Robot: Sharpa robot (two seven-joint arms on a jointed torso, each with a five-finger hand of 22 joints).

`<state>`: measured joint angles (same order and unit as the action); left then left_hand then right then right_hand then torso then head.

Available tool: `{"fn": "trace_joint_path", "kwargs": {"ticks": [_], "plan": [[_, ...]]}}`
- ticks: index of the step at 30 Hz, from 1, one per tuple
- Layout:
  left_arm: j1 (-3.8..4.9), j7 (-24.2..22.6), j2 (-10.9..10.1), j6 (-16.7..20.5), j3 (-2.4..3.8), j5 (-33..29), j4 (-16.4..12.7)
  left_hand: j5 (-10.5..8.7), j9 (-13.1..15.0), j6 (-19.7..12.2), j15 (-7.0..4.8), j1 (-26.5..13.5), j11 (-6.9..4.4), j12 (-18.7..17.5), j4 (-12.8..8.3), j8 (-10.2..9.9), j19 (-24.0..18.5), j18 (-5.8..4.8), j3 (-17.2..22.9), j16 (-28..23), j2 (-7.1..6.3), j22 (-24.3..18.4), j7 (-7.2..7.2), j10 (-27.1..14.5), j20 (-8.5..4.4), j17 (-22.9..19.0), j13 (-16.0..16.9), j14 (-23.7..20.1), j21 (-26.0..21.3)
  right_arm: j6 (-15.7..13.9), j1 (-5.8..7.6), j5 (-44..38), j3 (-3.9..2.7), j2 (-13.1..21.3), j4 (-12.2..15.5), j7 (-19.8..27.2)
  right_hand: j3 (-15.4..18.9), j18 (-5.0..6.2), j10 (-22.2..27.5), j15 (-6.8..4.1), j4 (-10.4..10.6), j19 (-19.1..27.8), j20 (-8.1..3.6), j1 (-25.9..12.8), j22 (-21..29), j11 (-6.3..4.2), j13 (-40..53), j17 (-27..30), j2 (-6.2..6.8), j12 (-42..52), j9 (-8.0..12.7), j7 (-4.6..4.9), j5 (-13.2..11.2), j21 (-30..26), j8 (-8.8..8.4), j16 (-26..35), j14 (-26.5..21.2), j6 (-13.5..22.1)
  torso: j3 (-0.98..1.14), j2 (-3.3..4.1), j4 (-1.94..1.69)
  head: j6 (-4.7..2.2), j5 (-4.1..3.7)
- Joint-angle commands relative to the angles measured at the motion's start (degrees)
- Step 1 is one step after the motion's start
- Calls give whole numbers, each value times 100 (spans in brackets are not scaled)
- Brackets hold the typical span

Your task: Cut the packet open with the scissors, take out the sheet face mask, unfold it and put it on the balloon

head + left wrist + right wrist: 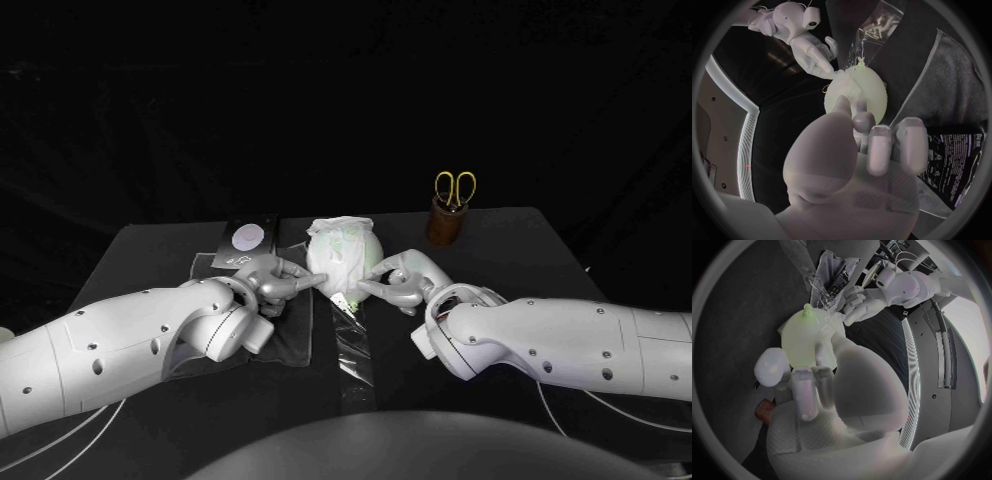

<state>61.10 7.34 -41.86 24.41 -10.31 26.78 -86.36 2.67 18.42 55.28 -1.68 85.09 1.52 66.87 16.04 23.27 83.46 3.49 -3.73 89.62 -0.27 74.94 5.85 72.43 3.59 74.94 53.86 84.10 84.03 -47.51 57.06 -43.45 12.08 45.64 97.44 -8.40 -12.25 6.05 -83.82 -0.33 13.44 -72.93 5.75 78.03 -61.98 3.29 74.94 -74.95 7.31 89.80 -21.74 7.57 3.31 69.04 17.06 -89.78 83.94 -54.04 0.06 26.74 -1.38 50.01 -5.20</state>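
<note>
The pale green balloon (857, 92) stands mid-table, the white sheet face mask (340, 235) draped over its top; the left hand (274, 283) and right hand (397, 282) press fingertips against its sides (whether either pinches the sheet, I cannot tell).

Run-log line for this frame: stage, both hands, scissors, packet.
stage: sheet mask draped over balloon | left hand: fingers at balloon's side | right hand: fingers at opposite side | scissors: upright in holder | packet: behind left hand
</note>
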Motion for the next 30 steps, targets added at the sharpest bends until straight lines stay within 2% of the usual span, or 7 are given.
{"fn": "trace_joint_path", "kwargs": {"ticks": [1,10,15,18,26,27,30], "plan": [[0,-186,20,-131,7,-193,-9,9,-8,59,-53,139,-28,27,-31,31,41,-104,60,38,63,524,-7,59,-15,1506,20,590,23,58,-6,-67,0,-3,-4,-30,24,22,-618,-24,10,19,-5,-19,9,-23,1506,-1505,-20,20,6,2,-31,-16,3,-22,606,-38,-1,0,9,-1,5],[0,-296,32,-111,7,-284,-29,11,-37,124,-89,382,-62,-2,-80,3,63,-113,110,38,100,560,-39,115,-56,1506,36,590,44,55,-6,-67,0,1,-12,-37,22,23,-618,-25,12,23,-6,-18,12,-24,1506,-1505,-30,20,7,1,-29,-19,1,-22,606,-39,0,-1,4,-1,4],[0,-374,28,-26,7,-362,-30,16,-23,257,-154,894,-144,-13,-325,47,76,-117,412,38,298,583,-136,155,-94,1506,72,590,57,54,-6,-67,0,4,-15,-37,20,23,-618,-26,11,24,-7,-13,11,-25,1506,-1505,-37,20,7,-1,-27,-19,1,-22,606,-42,3,1,1,-1,4],[0,-407,14,1,7,-397,-32,16,17,254,-171,1114,-144,-28,-464,82,87,-122,646,38,408,603,-121,192,-128,1506,98,590,69,53,-6,-67,-1,8,-17,-36,20,23,-618,-26,11,24,-7,-13,11,-25,1506,-1505,-37,20,7,-1,-27,-19,1,-22,606,-42,2,2,2,-1,6],[-1,-456,-99,-35,6,-625,-55,15,185,170,-151,1028,-115,-95,-504,208,86,-123,1019,38,330,608,-99,242,-128,1506,89,590,70,42,-6,-67,-1,22,-29,-37,20,23,-618,-26,11,24,-7,-13,11,-25,1506,-1505,-37,20,7,-1,-27,-19,1,-22,606,-42,3,1,-5,-1,0],[-2,-453,-120,-52,6,-651,-61,35,305,116,-146,910,-121,-143,-523,288,85,-123,1330,38,209,610,-102,253,-124,1506,75,590,69,41,-6,-67,-1,24,-31,-38,19,24,-618,-26,10,30,-7,-10,17,-27,1506,-1505,-42,20,7,-3,-26,-24,0,-22,606,-45,3,0,-6,-1,-4],[-5,-437,-172,-101,5,-693,-81,8,360,88,-148,844,-125,-159,-537,321,81,-122,1483,38,131,605,-96,261,-122,1506,75,590,64,39,-6,-67,-1,28,-36,-37,19,24,-618,-26,10,30,-7,-10,17,-27,1506,-1505,-42,20,7,-3,-26,-24,0,-22,606,-45,3,0,-6,-1,5]]}}
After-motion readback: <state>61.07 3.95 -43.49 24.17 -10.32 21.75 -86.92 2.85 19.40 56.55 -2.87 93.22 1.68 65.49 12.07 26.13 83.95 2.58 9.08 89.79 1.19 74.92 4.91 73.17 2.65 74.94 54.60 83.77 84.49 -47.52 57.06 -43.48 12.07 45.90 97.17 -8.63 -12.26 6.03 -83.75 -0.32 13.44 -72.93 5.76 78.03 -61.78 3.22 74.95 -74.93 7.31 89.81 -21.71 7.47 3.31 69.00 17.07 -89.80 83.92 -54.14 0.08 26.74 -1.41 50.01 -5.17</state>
